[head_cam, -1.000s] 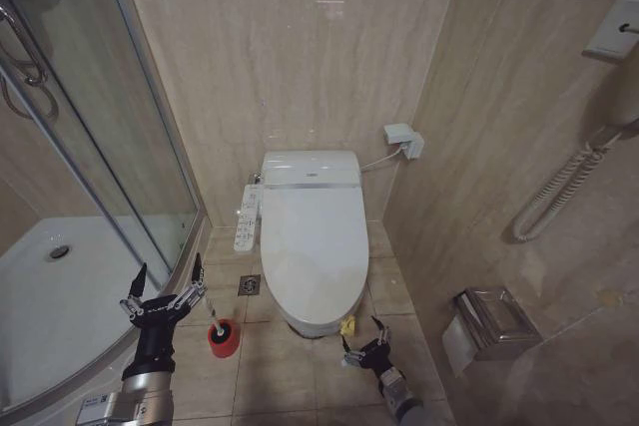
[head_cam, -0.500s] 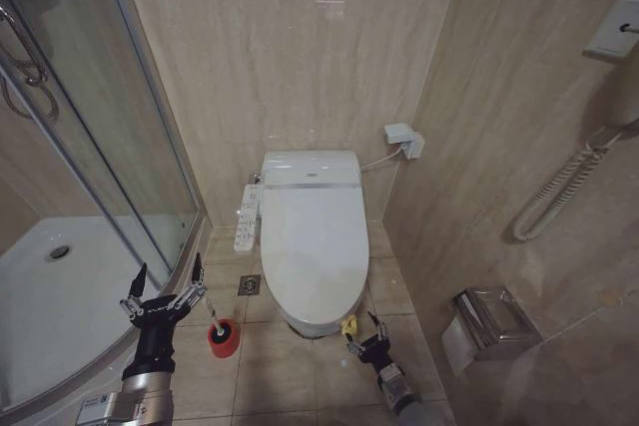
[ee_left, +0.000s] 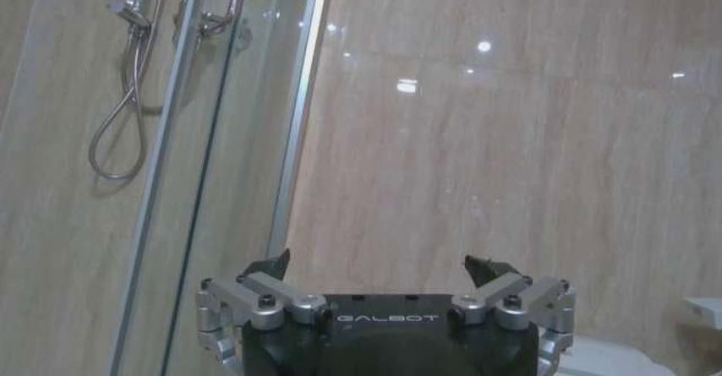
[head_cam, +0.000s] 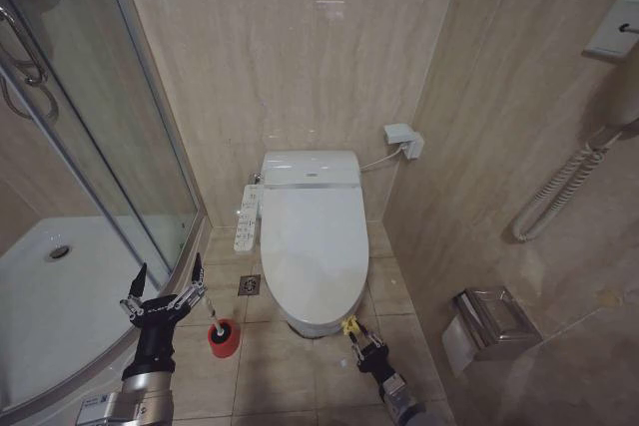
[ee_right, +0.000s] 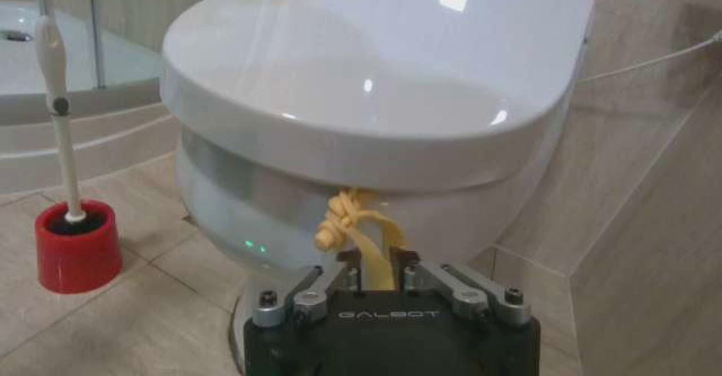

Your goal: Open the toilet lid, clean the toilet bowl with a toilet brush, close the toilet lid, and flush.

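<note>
The toilet lid [head_cam: 312, 236] [ee_right: 373, 63] lies down flat over the toilet bowl [head_cam: 312, 325] [ee_right: 226, 198]. A knotted yellow strap [head_cam: 348, 325] [ee_right: 355, 220] hangs from the lid's front edge. My right gripper [head_cam: 357, 336] [ee_right: 378, 266] sits low at the toilet's front, fingers drawn in on the strap. The toilet brush [head_cam: 213, 323] [ee_right: 57, 114] stands upright in its red holder [head_cam: 224, 340] [ee_right: 77, 245] on the floor left of the bowl. My left gripper [head_cam: 168, 266] [ee_left: 377, 258] is held up, open and empty, left of the brush.
A glass shower enclosure with a white tray [head_cam: 60, 296] fills the left side. A button panel [head_cam: 247, 216] juts from the toilet's left side, above a floor drain [head_cam: 249, 285]. A metal paper holder [head_cam: 489, 321] is mounted on the close right wall.
My right gripper has moved forward to the yellow strap and its fingers have drawn together on it. The left arm has not moved.
</note>
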### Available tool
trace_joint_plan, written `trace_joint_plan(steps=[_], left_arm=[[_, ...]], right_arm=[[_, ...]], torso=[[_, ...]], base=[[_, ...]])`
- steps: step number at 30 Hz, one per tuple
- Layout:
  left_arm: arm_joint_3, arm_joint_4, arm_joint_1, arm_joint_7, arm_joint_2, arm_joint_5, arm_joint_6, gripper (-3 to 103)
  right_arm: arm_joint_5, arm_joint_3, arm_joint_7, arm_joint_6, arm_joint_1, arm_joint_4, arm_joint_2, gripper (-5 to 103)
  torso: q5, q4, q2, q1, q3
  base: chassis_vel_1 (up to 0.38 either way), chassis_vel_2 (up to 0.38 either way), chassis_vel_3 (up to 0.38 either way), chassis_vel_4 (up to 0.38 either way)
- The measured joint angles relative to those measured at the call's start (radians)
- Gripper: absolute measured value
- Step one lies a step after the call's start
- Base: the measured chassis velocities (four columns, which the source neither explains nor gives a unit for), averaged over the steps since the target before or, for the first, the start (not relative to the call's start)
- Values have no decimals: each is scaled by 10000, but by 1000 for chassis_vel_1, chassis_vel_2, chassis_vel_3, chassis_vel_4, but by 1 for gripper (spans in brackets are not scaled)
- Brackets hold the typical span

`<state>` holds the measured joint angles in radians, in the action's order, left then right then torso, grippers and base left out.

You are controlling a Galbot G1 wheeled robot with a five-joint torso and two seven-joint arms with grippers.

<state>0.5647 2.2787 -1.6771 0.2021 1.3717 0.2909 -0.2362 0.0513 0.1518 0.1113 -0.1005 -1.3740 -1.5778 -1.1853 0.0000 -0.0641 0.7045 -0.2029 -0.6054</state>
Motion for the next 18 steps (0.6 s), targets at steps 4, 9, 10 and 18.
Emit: trace_joint_plan(steps=[4, 9, 10, 18], left_arm=[[0, 0, 0, 0, 0, 0, 0, 100], [0, 0, 0, 0, 0, 0, 0, 100], [0, 0, 0, 0, 0, 0, 0, 100], [0, 0, 0, 0, 0, 0, 0, 100]], right_arm=[[47, 15, -2, -50, 20, 112, -62, 11], [67, -2, -2, -91, 106, 225, -145, 11], [69, 1, 0, -121, 123, 251, -168, 0], [-101, 413, 273, -241, 285, 164, -447, 0]], torso=[[0, 0, 0, 0, 0], [0, 0, 0, 0, 0], [0, 0, 0, 0, 0], [0, 0, 0, 0, 0]], base=[[0, 0, 0, 0], [0, 0, 0, 0], [0, 0, 0, 0], [0, 0, 0, 0]])
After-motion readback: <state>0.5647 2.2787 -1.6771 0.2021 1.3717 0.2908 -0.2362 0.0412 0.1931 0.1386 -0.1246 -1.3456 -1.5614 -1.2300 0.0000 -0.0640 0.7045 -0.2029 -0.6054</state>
